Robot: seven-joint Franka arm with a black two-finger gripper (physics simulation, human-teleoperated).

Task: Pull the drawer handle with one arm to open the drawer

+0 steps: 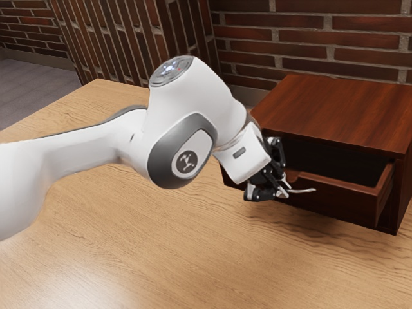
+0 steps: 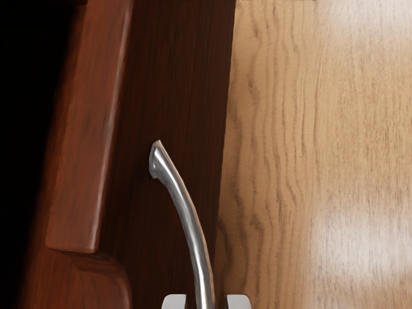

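Pincer (image 1: 278, 188), black and two-fingered, is clenched on the thin silver handle (image 1: 302, 190) of the drawer (image 1: 341, 196), which juts just ahead of it. The drawer stands partly out of the dark wooden cabinet (image 1: 341, 109) behind it, so the pull looks begun, with more travel likely left. The wrist view gives the grip close up, with pale fingertips (image 2: 174, 300) flanking the curved bar. The exterior view gives the opened gap and the table (image 1: 161, 257) beneath.
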